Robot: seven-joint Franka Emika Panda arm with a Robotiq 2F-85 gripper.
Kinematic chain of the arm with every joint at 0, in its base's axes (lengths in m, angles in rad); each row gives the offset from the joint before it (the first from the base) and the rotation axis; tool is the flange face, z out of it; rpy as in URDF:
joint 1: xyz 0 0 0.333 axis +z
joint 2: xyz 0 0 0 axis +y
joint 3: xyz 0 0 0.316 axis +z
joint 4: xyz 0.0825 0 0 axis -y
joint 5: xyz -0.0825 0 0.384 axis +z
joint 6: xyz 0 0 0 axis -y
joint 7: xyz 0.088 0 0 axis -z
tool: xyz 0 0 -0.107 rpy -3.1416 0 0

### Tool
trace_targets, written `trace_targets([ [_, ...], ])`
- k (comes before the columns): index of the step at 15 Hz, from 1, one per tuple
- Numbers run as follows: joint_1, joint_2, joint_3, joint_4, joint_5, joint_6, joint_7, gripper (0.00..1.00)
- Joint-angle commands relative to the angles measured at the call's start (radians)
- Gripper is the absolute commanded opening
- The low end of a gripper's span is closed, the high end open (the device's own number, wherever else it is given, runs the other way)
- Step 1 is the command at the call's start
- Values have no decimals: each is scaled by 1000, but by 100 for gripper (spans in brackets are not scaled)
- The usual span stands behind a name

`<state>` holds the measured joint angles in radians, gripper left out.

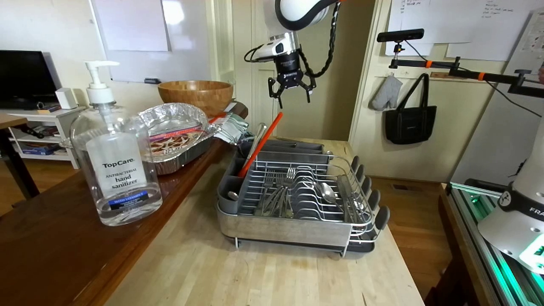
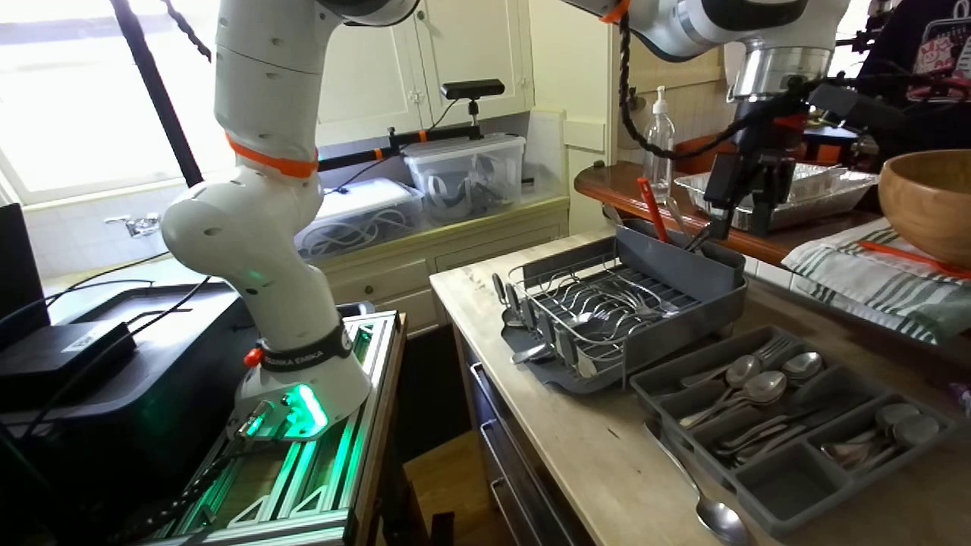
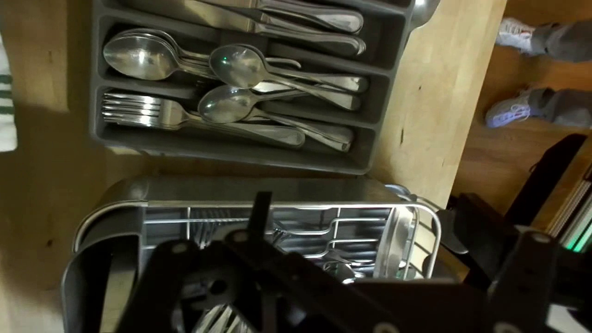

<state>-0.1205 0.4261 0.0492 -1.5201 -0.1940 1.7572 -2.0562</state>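
My gripper (image 1: 294, 100) is open and empty. It hangs in the air above the far part of the dish rack (image 1: 289, 229) and touches nothing. It also shows in an exterior view (image 2: 740, 216) and in the wrist view (image 3: 365, 210), fingers spread. The rack holds forks (image 1: 278, 180), spoons (image 1: 327, 192) and knives (image 1: 345, 193). A red utensil (image 1: 261, 144) leans in its side caddy. A grey cutlery tray (image 2: 793, 485) stands beside the rack, holding spoons (image 3: 141, 56), forks (image 3: 138, 111) and knives (image 3: 314, 37). A large spoon (image 2: 721, 522) lies on the counter beside the tray.
A raised brown ledge (image 1: 85, 255) runs along the counter. It bears a sanitizer bottle (image 1: 123, 170), foil pans (image 1: 182, 159), a wooden bowl (image 1: 195, 95) and a striped towel (image 2: 887, 288). A camera (image 1: 399, 35) stands on a bracket. A person's shoes (image 3: 508, 111) show on the floor.
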Motion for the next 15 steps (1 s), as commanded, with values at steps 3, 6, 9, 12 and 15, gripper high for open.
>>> trace_targets([
  [3,11,-18,-14,-7,5,0,-9,100],
  [6,11,-7,-15,-6,5,1,-9,100],
  [9,41,-68,-8,-118,-22,82,36,100],
  [12,50,-156,-11,-247,-1,150,105,100],
  [15,40,-259,-26,-392,23,203,213,100],
])
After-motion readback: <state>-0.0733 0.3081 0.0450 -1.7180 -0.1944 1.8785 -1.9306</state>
